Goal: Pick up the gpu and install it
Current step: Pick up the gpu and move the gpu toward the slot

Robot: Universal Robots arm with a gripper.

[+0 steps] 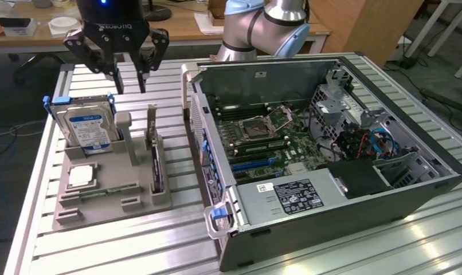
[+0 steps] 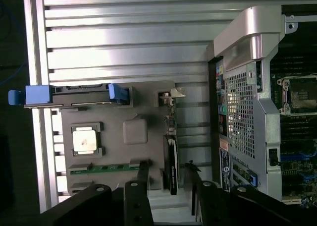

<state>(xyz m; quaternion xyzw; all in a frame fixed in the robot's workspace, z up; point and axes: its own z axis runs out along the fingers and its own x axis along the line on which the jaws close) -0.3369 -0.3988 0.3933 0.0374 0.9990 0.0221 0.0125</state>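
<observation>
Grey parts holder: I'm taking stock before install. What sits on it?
Hard drive upright, processor chip flat, memory stick, gpu on edge. The drive's and gpu's lower edges sit hidden in the holder.

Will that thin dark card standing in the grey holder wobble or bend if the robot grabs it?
The gpu is probably stiff: it stands straight on its edge. Being so thin, it could tip once out of the grey holder. It looks light.

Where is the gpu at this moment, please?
In the exterior view the gpu stands on edge in the grey holder, on the side nearest the open computer case, to the exterior view's right of the hard drive.
</observation>
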